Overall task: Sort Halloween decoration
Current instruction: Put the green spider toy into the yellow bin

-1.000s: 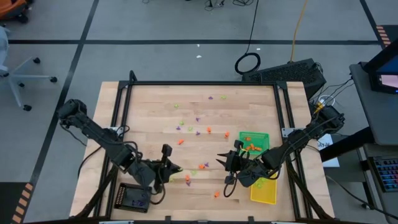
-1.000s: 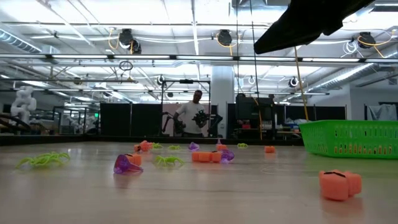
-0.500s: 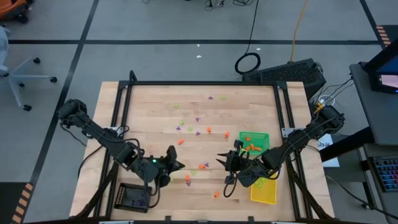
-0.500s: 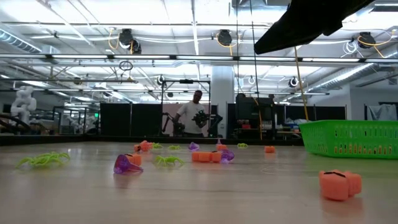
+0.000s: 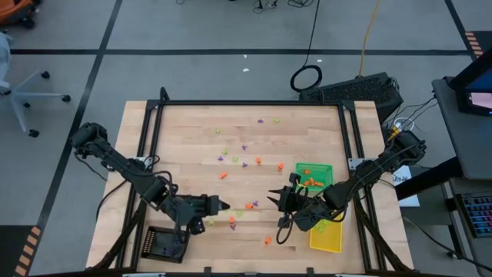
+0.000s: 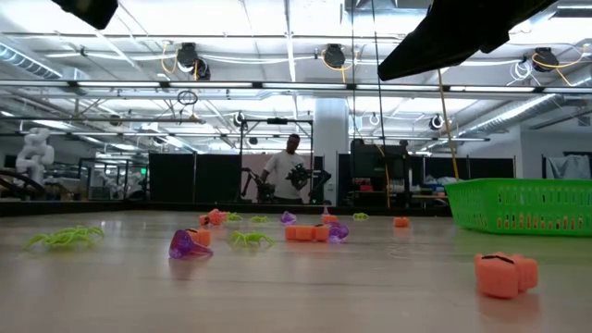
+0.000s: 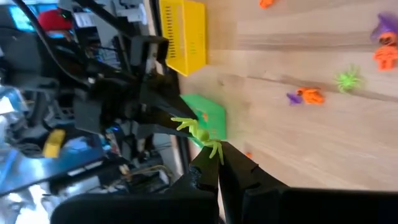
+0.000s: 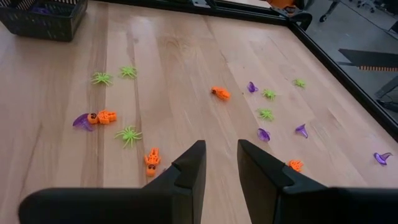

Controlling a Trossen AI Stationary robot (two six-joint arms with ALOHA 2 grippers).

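Scattered trinkets (image 5: 244, 164) mid-table, trays near the edges

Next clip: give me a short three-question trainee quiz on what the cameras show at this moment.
1. True or false: the left gripper is shut on a green spider.
2. Which tray holds orange trinkets in the high view? A) green tray B) yellow tray C) black tray
3. Fill in: the right gripper hovers over the table with its jaws ____.

Key
1. True: the left wrist view shows the spider pinched at its fingertips.
2. A
3. open; nothing lies between them.
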